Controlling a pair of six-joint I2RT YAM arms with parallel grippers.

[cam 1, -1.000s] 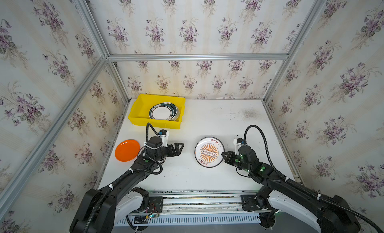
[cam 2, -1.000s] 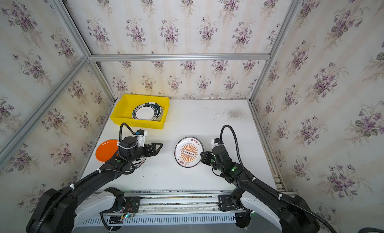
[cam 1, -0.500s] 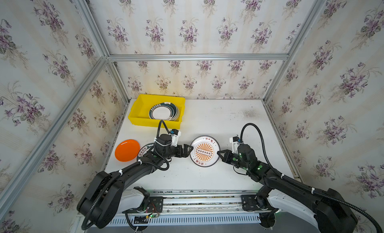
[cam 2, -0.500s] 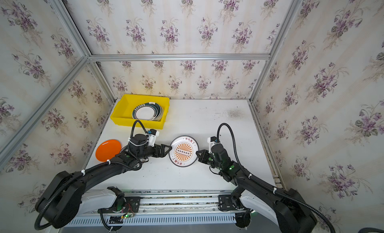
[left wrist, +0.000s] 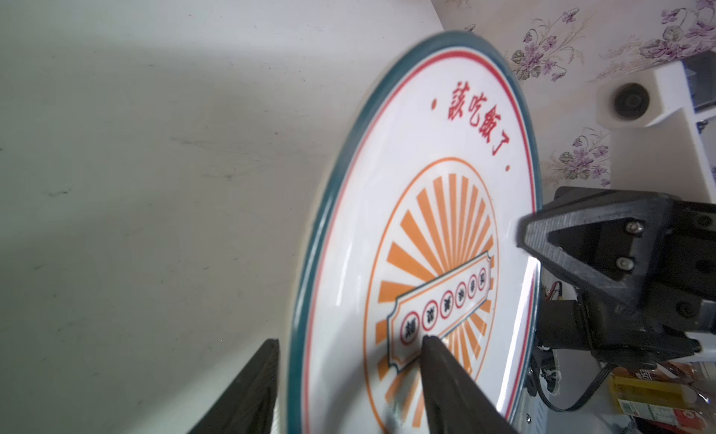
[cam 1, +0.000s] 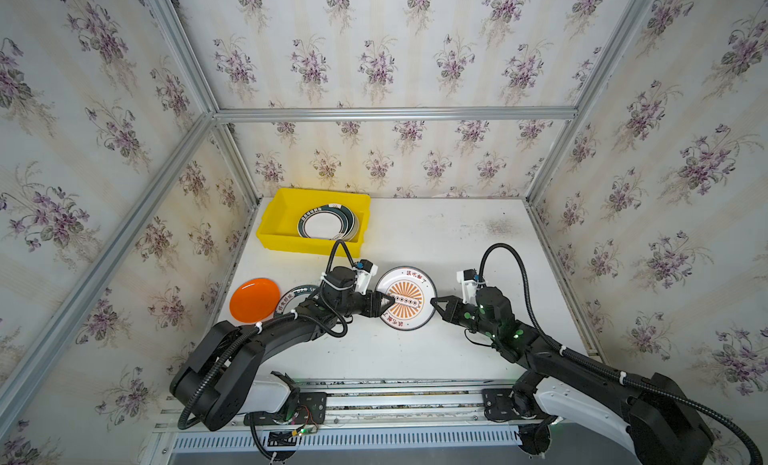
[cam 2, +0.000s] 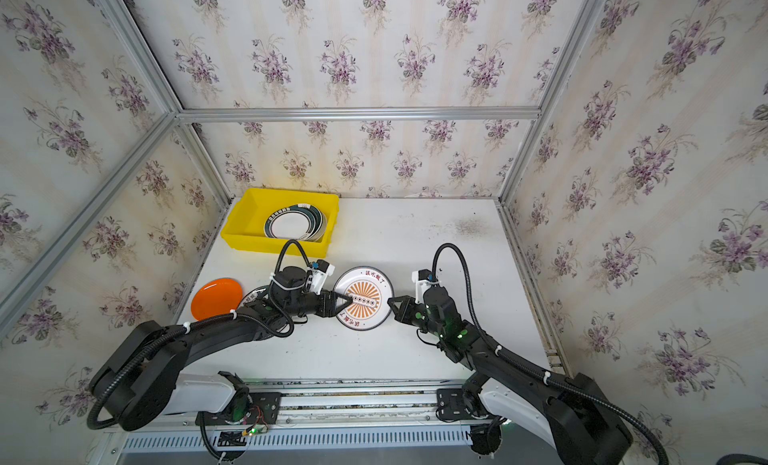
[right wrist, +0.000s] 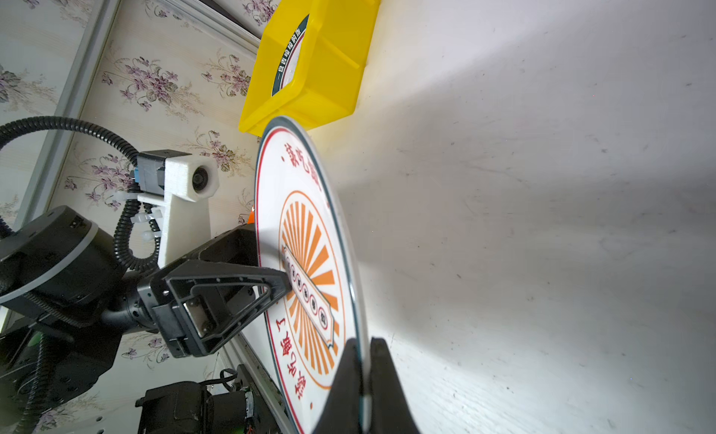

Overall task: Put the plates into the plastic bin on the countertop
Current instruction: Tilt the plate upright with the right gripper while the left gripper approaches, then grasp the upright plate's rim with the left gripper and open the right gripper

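Step in hand: R-to-L handover of the sunburst plate [cam 1: 406, 299], mid-front of the countertop [cam 1: 457, 242]. Plate looks lifted clear of the surface and tilted, w/ a shadow under it in both wrist views.

Right gripper [right wrist: 362, 346] is pinched tight on the plate's right-hand rim, both fingers flat on the edge, no gap.

Left gripper [left wrist: 348, 343] straddles the opposite rim. One finger lies over the printed face w/ its tip approx at the centre banner, the other sits behind the plate. Left wrist view shows a thin gap beside the outer finger, so jaws apart, not clamped yet afaict.

Bin [cam 1: 278, 218] sits at the back-left corner w/ green-rim plates [cam 1: 326, 224] stacked toward its right side; its left half looks free. Not binned yet: orange plate [cam 1: 254, 299] front-left, plus another green-rim plate [cam 1: 295, 296] partly under the left arm.

Next move, my read:
- Left gripper closes down on the plate first. Only then does the right gripper let go and back off sideways, no dragging the rim.
- Glossy plate held from one side only, so an early release prob means droop or slip.
- Then carry back-left, clear the bin's front wall and set the plate down flat.
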